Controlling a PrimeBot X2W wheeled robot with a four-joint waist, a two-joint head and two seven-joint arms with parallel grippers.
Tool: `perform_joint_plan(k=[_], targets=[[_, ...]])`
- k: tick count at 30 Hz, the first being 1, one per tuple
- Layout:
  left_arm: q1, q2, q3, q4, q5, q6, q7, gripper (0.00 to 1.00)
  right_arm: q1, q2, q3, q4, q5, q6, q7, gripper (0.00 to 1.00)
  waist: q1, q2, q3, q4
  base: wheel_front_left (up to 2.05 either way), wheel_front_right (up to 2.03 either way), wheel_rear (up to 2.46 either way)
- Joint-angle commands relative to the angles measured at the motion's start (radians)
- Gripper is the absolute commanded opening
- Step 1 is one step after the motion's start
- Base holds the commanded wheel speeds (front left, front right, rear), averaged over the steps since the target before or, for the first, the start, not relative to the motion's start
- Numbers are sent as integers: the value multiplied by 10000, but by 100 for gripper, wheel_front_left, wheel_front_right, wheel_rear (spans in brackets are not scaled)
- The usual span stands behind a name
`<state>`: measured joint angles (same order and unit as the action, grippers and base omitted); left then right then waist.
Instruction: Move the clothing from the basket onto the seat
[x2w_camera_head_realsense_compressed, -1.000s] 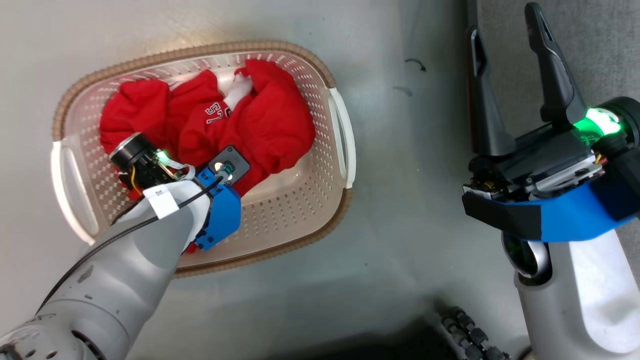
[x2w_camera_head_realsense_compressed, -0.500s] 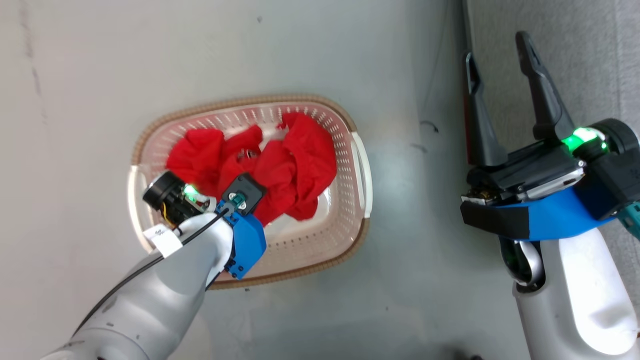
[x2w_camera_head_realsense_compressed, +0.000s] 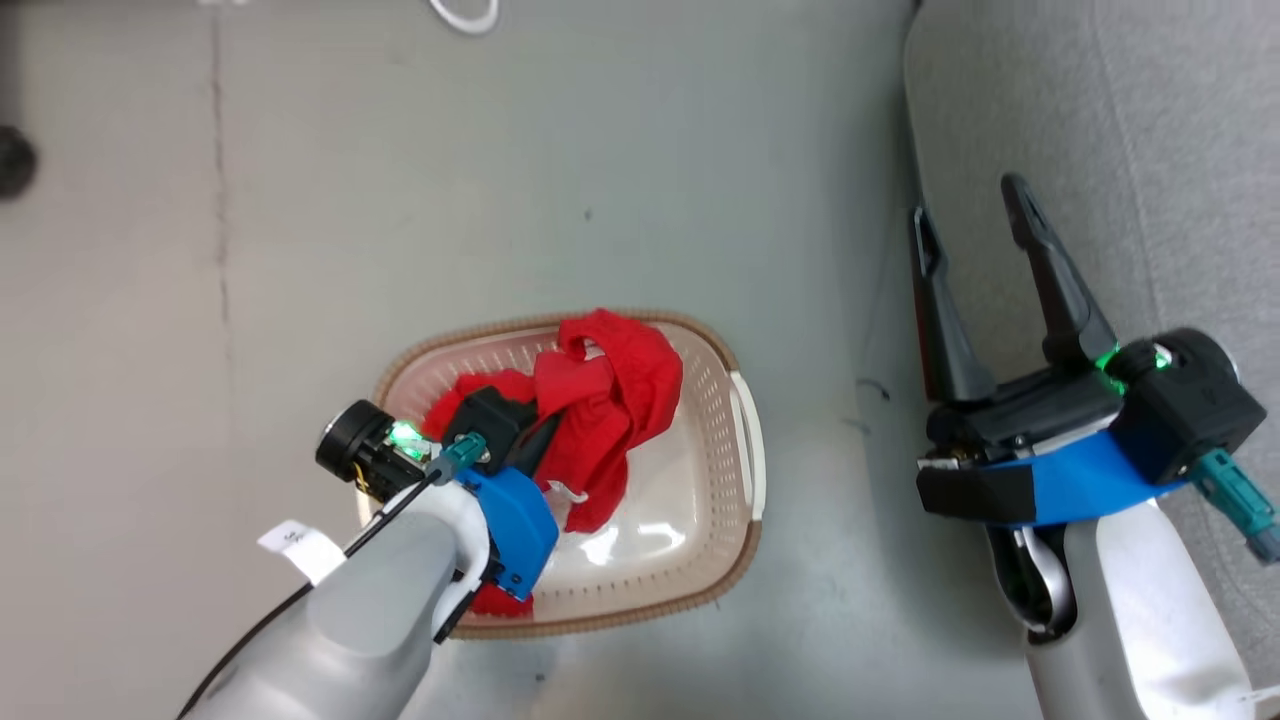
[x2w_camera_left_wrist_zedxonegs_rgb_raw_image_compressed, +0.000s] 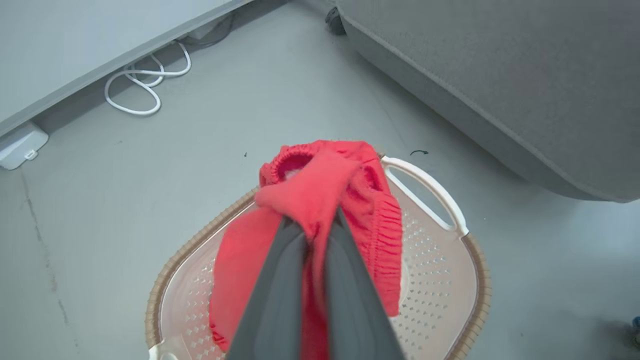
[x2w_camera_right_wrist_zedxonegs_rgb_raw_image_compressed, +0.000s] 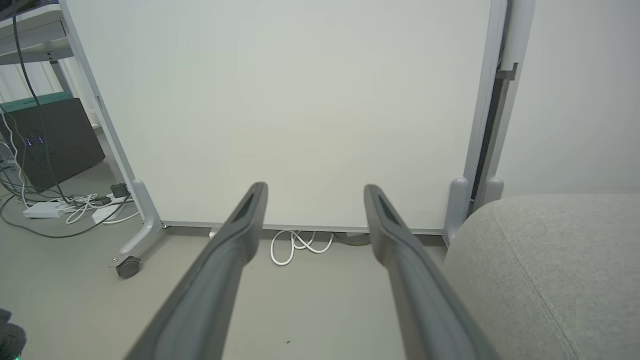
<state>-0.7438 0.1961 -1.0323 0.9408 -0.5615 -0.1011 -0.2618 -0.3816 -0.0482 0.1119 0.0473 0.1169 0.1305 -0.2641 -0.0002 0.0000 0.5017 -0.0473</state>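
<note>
The grey seat (x2w_camera_head_realsense_compressed: 1100, 150) filled my head view from one to three o'clock. The basket (x2w_camera_head_realsense_compressed: 745, 440) sat near six, apart from it. Red clothing (x2w_camera_left_wrist_zedxonegs_rgb_raw_image_compressed: 350, 190) rose out of the basket, clamped by my left gripper (x2w_camera_left_wrist_zedxonegs_rgb_raw_image_compressed: 318, 225) and bunching past its tips toward twelve. My right gripper (x2w_camera_head_realsense_compressed: 966, 200), at three, stood spread and empty.

One basket (x2w_camera_head_realsense_compressed: 748, 450); one grey seat (x2w_camera_head_realsense_compressed: 1100, 150); two grippers: left gripper (x2w_camera_left_wrist_zedxonegs_rgb_raw_image_compressed: 316, 226), right gripper (x2w_camera_head_realsense_compressed: 966, 200); one white wheeled panel (x2w_camera_right_wrist_zedxonegs_rgb_raw_image_compressed: 280, 100); red clothing (x2w_camera_head_realsense_compressed: 620, 385) bunched, garment count unclear.
</note>
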Motion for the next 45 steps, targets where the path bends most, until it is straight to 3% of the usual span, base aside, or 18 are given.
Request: perform_joint_plan(k=[1, 21, 30, 45], targets=[[213, 58, 281, -244, 137, 73, -45, 0, 240, -37, -60, 84, 72, 5, -5, 100, 2, 0, -670, 201, 0, 0, 0], [2370, -133, 3983, -3787, 1376, -115, -47, 0, 1892, -38, -223, 576, 437, 5, -7, 100, 2, 0, -3391, 505, 0, 0, 0], [2403, -410, 4435, -4670, 1573, -230, -46, 0, 2309, -38, -154, 638, 561, 5, -7, 100, 2, 0, -3986, 462, 0, 0, 0], [1596, -806, 4038, -5486, 1316, -305, -40, 0, 2689, -38, -79, 648, 684, 5, -6, 100, 2, 0, -4440, 390, 0, 0, 0]])
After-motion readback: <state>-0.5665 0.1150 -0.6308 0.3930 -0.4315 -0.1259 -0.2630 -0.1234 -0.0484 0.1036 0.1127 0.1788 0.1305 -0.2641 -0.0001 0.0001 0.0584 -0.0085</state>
